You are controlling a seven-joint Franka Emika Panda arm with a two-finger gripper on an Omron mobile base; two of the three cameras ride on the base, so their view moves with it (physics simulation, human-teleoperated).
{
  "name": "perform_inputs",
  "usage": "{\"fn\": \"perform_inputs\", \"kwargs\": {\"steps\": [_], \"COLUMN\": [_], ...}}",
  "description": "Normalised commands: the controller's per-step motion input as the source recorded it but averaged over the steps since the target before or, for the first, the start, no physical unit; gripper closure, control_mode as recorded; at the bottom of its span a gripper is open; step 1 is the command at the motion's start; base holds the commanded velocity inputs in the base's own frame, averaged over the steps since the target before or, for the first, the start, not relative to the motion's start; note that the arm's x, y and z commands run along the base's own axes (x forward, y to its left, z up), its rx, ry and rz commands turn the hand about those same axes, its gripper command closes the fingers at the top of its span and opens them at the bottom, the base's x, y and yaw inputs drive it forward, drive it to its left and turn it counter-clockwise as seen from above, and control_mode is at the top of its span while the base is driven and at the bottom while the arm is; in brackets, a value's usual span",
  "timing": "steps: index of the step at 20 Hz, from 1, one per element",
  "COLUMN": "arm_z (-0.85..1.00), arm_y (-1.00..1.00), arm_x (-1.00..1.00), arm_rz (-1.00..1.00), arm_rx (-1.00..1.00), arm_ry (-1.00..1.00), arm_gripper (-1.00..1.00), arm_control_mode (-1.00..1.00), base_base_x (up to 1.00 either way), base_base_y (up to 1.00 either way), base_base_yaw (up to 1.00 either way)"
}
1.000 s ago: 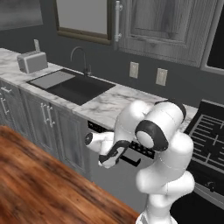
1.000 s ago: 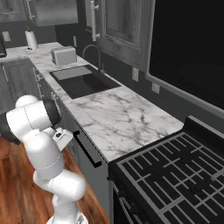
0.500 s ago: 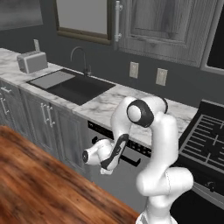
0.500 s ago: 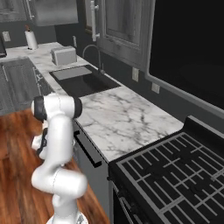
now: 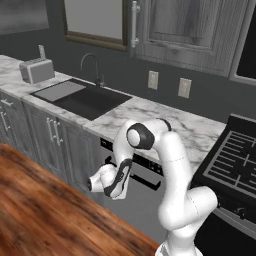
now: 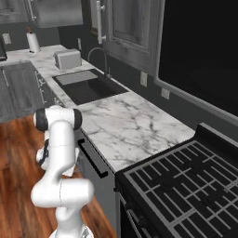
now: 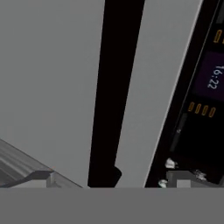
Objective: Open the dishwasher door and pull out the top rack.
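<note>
The dishwasher door is a plain grey panel under the marble counter, and it stands closed. Its black bar handle crosses the panel and juts toward the floor side in the right base view. My gripper hovers just in front of the door's left part. In the hand view the handle runs between my gripper's open fingers, and the black control strip shows a clock. The top rack is hidden behind the door.
Grey wood-grain cabinets stand left of the dishwasher, under a sink and a toaster. The black stove adjoins on the right. Wooden floor stretches in front.
The arm has shifted its pose and its elbow has stayed at about the same height. The hand has dropped and moved slightly left, ending close in front of the door's handle.
</note>
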Motion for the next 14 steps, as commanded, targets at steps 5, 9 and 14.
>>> {"fn": "perform_inputs", "kwargs": {"steps": [5,9,14], "arm_z": [0.0,-0.11,-0.32], "arm_y": [-0.21,-0.23,-0.22], "arm_x": [0.27,0.47,0.62], "arm_rz": [0.0,0.0,0.0], "arm_rx": [-0.01,0.0,0.0], "arm_ry": [0.0,0.0,0.0], "arm_gripper": [-1.0,-1.0,-1.0], "arm_control_mode": [-1.0,-1.0,-1.0], "base_base_x": [0.0,0.0,0.0], "base_base_y": [0.0,0.0,0.0], "base_base_yaw": [0.0,0.0,0.0]}}
